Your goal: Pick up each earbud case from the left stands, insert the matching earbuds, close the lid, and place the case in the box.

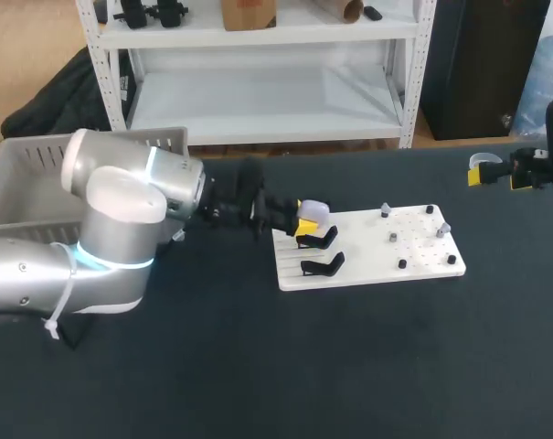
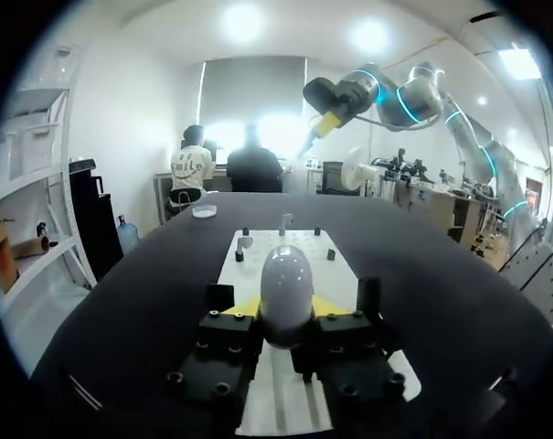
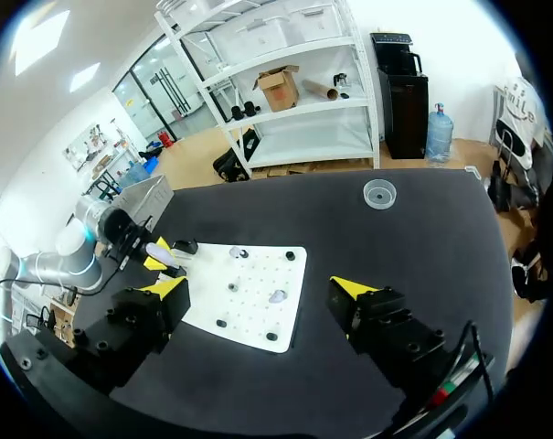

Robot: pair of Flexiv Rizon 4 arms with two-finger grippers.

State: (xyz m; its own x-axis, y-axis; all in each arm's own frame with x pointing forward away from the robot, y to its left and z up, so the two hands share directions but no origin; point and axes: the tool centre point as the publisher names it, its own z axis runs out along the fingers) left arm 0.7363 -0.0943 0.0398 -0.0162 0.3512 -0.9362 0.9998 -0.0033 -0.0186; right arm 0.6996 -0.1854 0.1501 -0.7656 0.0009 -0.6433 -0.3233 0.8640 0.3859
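The head view shows the left arm reaching in from the left, its left gripper (image 1: pixel 303 227) at the left end of the white board (image 1: pixel 367 249). It is clamped on a pale earbud case (image 1: pixel 314 209), which sits just over the farther of two black stands (image 1: pixel 318 240). I cannot tell whether the case touches that stand. The nearer stand (image 1: pixel 322 265) is bare.

In the left wrist view the rounded case stands upright between the yellow fingertips (image 2: pixel 244 306), pinched from both sides.

On the right half of the board lie small grey earbuds (image 1: pixel 394 236) among black pegs (image 1: pixel 402 264), well apart from the case.

The grey slatted box (image 1: pixel 34 165) stands at the far left of the table, behind the left arm.

The right gripper (image 1: pixel 497 171) hangs over the dark table at the right edge, well apart from the board. In the right wrist view its fingers are spread wide with nothing between them. A small clear dish (image 3: pixel 379 193) lies on the table beyond the board's right end.
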